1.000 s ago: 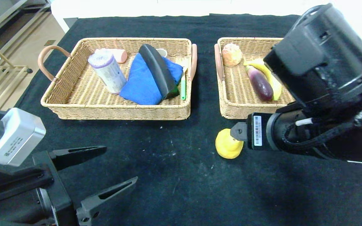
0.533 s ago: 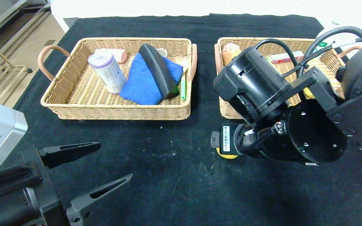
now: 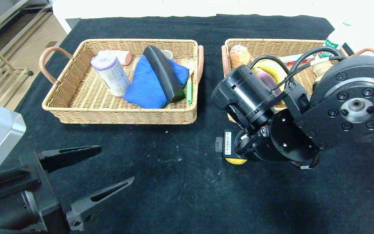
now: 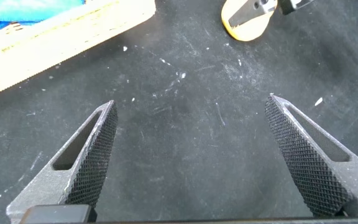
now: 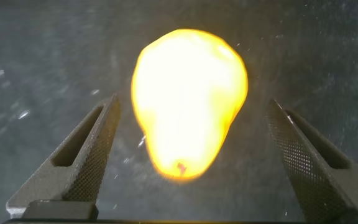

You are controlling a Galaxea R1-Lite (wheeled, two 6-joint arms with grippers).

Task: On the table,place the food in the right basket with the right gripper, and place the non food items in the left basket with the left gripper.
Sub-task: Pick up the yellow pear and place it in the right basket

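While my right arm folds down over the near part of the bench (image 3: 180, 182), my right hand (image 3: 235, 156) is hidden beneath its own wrist in the head view, and only a sliver of the yellow pear (image 3: 235, 161) peeks out just under it. Beyond that hand sits the right basket (image 3: 235, 113), holding a banana (image 3: 269, 70), an eggplant (image 3: 265, 79), a bread roll (image 3: 239, 54) and some packets I cannot make out. Off to that hand's left stands the left basket (image 3: 122, 115), with a blue cloth (image 3: 148, 86), a black curved object (image 3: 162, 73) lying across the cloth, and a white roll with a purple top (image 3: 110, 74). My left hand (image 3: 93, 177) hovers low at the near left, its two fingers spread wide with nothing between them.

From my left wrist, the left hand (image 4: 194, 162) is released over bare black bench (image 4: 185, 143); ahead of it lies the yellow pear (image 4: 244, 28) with a tip of the other hand beside it, and the left basket's wall (image 4: 61, 46) shows ahead on the other side.

From my right wrist, the right hand (image 5: 191, 162) is released, fingers apart on either side of the yellow pear (image 5: 188, 102). The pear lies on the bench between them, touching neither finger.
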